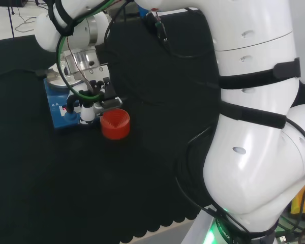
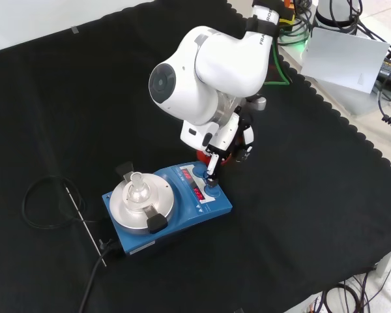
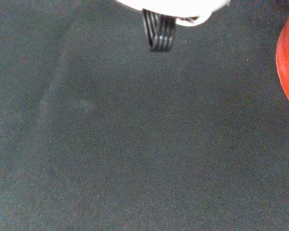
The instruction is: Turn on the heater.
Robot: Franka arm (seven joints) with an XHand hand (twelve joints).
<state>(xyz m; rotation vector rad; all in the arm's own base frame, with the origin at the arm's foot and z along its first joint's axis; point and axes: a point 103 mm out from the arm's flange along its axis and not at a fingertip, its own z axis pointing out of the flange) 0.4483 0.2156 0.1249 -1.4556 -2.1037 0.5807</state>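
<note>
In the front view, going left to right, a cable (image 2: 42, 202) is lying coiled on the cloth (image 2: 65, 98), a thin rod (image 2: 83, 218) is lying just beside the heater (image 2: 212, 210), and the heater itself is sitting on the surface a little left of centre, its round metal plate (image 2: 120, 207) carrying a small clear glass piece (image 2: 138, 189) and its sloped blue panel with red displays (image 2: 194, 184) facing right. The hand (image 2: 229, 138) is coming down at that panel's right end from under the arm (image 2: 208, 65); one of its fingers (image 2: 212, 175) is reaching straight down and seeming to touch a knob or button there, though whether the others are spread or curled I cannot tell. A red ring (image 2: 229, 156) is peeking out just behind the hand. In the head view the heater (image 1: 58, 109) is sitting at the left, the hand (image 1: 94, 94) is hanging over its near end, and the red ring (image 1: 115, 123) is standing just to the right, beside the fingers (image 1: 87, 113). The heater is looking heavy, rigid and stable, so it is likely staying put under a press; the control is small and wanting a fingertip squarely on it, not a grasp. The glass on the plate is looking fragile and light, so the hand is better keeping well clear of it.
</note>
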